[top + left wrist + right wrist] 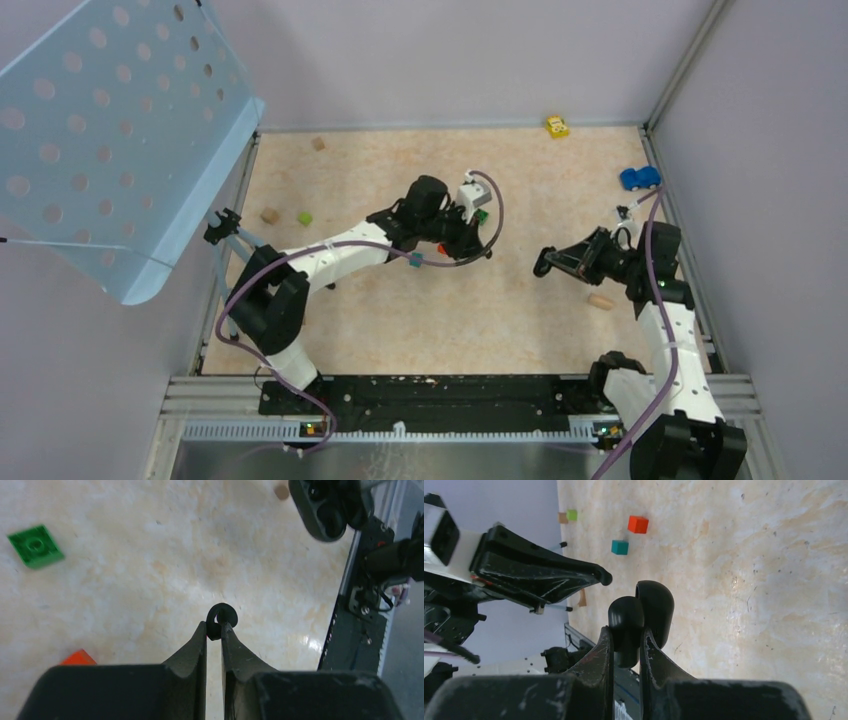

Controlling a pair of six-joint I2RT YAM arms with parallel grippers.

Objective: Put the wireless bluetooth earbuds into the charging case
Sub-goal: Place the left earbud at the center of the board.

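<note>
L claw (215, 629) is pinched shut on one black bud (221, 619), tips only, held over the table (125, 580). R claw (626, 634) is clamped on the charging case (649, 610). The case is open and up off the table, apart from the bud. So pick done, insert not yet. Wells look dark, can't tell if either is filled. No other buds in view, so prob more pickups left.

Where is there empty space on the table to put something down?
The widest bare patch is the near middle of the table, just beyond the black rail. Another lies along the far wall, between the tan cube and the yellow toy car. It is crowded mid-table around the left gripper, teal cube and right gripper.
</note>
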